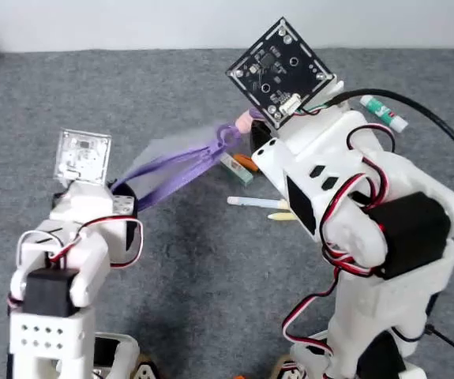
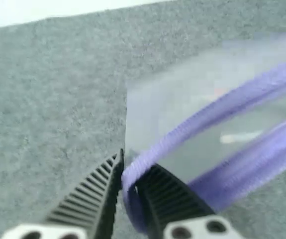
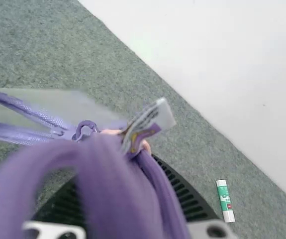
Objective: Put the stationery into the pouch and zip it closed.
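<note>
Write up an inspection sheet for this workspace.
Surface: grey felt mat, flat.
Job's things: pouch with a purple zip, stretched between both arms; glue stick, white pen and yellow stick lie on the mat outside it.
Clutter: nothing seen.
Grippers: left gripper shut on the pouch's zip edge; right gripper shut on its other end.
Cables: red, black and white wires looped on the right arm; black cable arcing behind it.
Surroundings: white strip beyond the mat.
</note>
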Robot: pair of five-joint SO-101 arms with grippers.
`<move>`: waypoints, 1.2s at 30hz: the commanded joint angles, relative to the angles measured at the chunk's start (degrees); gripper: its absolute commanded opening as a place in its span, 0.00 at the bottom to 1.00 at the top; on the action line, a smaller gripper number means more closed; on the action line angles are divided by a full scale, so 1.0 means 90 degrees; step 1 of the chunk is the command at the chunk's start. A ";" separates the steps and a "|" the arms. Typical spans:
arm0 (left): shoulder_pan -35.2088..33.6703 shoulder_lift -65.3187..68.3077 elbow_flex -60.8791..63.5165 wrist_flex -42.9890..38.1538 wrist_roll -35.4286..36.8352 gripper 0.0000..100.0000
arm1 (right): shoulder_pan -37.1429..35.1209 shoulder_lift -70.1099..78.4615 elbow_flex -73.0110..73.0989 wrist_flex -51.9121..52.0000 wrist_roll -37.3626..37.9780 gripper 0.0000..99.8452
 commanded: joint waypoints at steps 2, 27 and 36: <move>-0.0039 0.0078 -0.1451 0.0967 -0.0449 0.01 | 0.0103 -0.0112 -0.0127 0.0151 0.0068 0.01; -0.0615 0.0088 -0.1363 0.2520 0.0225 0.01 | 0.1236 -0.0435 0.3663 0.0034 -0.0713 0.18; -0.1201 0.0088 -0.1363 0.2559 0.0215 0.01 | 0.1324 0.1949 0.3604 -0.0816 -0.0635 0.18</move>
